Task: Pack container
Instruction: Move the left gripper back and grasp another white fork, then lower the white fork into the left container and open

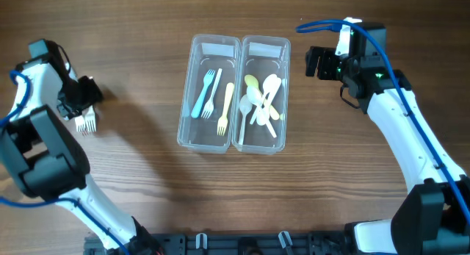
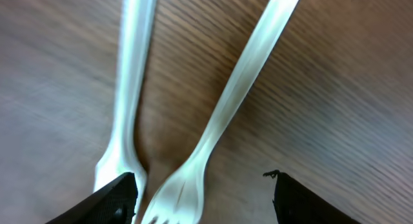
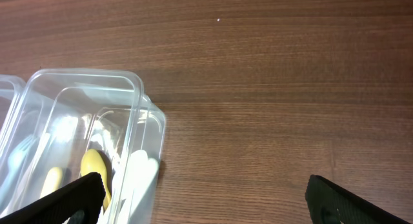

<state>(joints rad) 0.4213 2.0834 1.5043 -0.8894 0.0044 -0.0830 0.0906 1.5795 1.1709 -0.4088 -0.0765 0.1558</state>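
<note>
Shows the left claw (image 2: 203, 185) parted part-way and gripping nothing: brackets the heads of two white forks (image 1: 86, 123) lying on the bench (image 1: 147, 34), well apart from the containers. Sets one dark finger (image 2: 110, 201) at the edge of the upright-running fork (image 2: 129, 88) (touching or only overlapping, cannot tell) and leaves the other finger well clear of the slanted fork (image 2: 226, 114).

Shows the right claw (image 1: 316, 62) spread wide and empty, hanging just beside the far corner of the spoon tub (image 1: 285, 78), apart from it.

Folds the left arm (image 1: 44, 145) up from the near left edge, wrist at the far left, claw aimed down at the bench. Stretches the right arm (image 1: 407, 130) from the near right corner up to the far right, claw turned toward the tubs.

Places the fork tub (image 1: 192, 101) and the spoon tub side by side, touching, mid-bench: a blue fork (image 1: 203, 93), a white fork (image 1: 215, 86) and a yellow fork (image 1: 225, 112) in one; a yellow-green spoon (image 1: 252, 84) and white spoons (image 1: 270, 93) heaped in the other.

Hides the loose forks' handles under the left claw in the overhead view, cuts their tines off at the bottom of the left wrist view, and blurs that view's left side. Crops the spoon tub at the left and bottom of the right wrist view
</note>
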